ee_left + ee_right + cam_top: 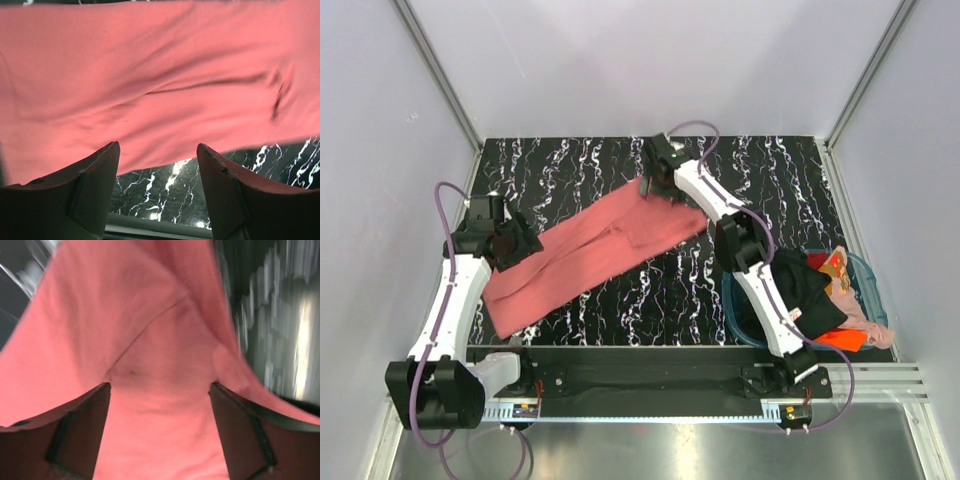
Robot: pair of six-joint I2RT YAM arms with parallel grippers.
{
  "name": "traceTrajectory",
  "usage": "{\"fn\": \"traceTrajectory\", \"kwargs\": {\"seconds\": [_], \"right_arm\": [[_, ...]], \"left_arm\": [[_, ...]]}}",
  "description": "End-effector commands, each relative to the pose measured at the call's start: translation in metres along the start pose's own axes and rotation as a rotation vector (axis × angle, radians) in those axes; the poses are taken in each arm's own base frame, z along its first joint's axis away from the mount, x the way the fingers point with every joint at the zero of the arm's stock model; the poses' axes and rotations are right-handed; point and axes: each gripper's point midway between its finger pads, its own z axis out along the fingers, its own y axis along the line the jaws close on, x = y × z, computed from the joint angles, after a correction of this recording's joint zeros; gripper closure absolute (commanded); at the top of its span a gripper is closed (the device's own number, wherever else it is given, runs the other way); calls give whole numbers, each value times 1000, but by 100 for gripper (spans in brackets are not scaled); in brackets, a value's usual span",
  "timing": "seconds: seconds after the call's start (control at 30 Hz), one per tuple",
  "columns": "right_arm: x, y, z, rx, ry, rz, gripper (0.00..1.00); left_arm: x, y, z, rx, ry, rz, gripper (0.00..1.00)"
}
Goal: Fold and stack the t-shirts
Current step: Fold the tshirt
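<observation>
Salmon-red t-shirt (600,255) lies as a long diagonal strip mid-frame on the table (770,170), apparently only part folded. Left hand (158,148) at its lower-left end and right hand (160,386) at its upper-right end spread wide, gripping nothing. Other t-shirts (810,290) wait in the basket (876,292), lower right.

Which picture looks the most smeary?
The right wrist view: its marbled table is smeared into streaks, and the salmon-red shirt looks soft. The left wrist view is sharper, with dark fold shadows across the shirt. The top view is sharp except for the blurred right gripper.
</observation>
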Motion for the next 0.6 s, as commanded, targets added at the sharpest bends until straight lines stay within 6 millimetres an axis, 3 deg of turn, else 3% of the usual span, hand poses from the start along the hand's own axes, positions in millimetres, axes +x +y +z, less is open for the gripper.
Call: {"fn": "traceTrajectory", "kwargs": {"seconds": [0.0, 0.07, 0.1, 0.2, 0.27, 0.47, 0.53, 0.57], "right_arm": [[-94, -6, 18, -3, -272, -289, 11], [-133, 10, -4, -74, -400, -268, 0], [-159, 22, -34, -142, -490, -221, 0], [-173, 31, -90, -229, -546, -106, 0], [-164, 39, -122, -291, -523, -62, 0], [-91, 30, -182, -310, -278, -84, 0], [-65, 23, -191, -318, -197, -107, 0], [-37, 19, -181, -325, -105, -133, 0]], "left_arm": [[-4, -22, -9, 61, -9, 55, 32], [-1, -23, -12, 54, -11, 62, 31], [2, -24, -14, 55, -8, 67, 31], [-1, -23, -21, 57, -37, 65, 30], [-5, -15, -18, 13, -55, 86, 29], [20, 1, 24, -106, 151, 247, 26], [25, 7, 41, -188, 187, 333, 24], [25, 7, 46, -202, 192, 352, 23]]}}
